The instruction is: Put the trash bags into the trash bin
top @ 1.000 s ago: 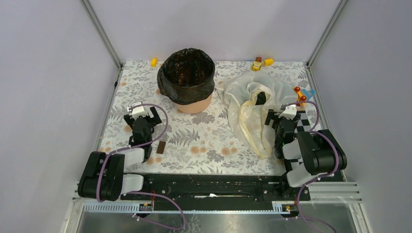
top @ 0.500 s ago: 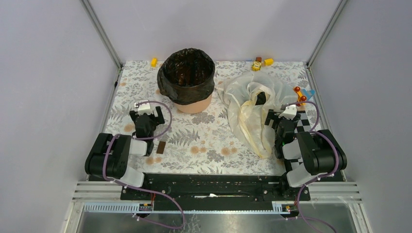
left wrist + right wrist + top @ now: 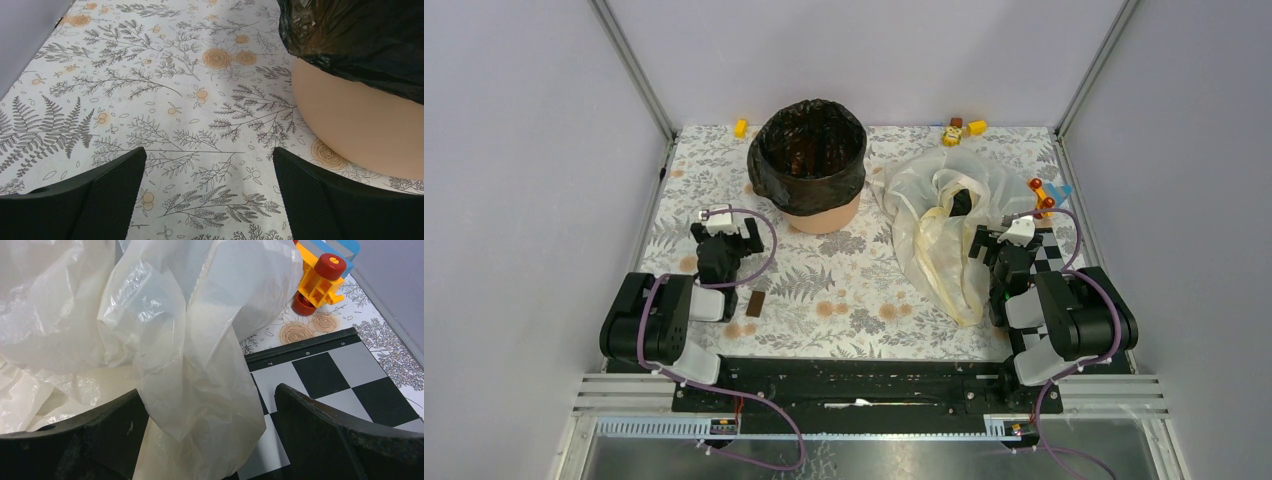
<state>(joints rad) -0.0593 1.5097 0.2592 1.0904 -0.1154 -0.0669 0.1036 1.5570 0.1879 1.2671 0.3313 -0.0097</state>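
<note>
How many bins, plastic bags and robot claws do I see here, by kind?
Bin: 1
Plastic bags: 2 (black bag lining the bin, whitish bag on the table)
Claws: 2 (left claw, right claw, both open)
Total: 5
Dark thing inside whitish bag: unclear.

Plain grey-lilac walls (image 3: 874, 50) left, far, right; aluminium corner posts (image 3: 634, 70); floral tablecloth (image 3: 844, 290); metal rail (image 3: 874, 440) near edge.

One trash bin (image 3: 824, 220), one black bag (image 3: 809, 195), one white bag (image 3: 924, 230), one brown block (image 3: 756, 303), one wheeled toy (image 3: 317, 282), one checkerboard (image 3: 340, 375)
</note>
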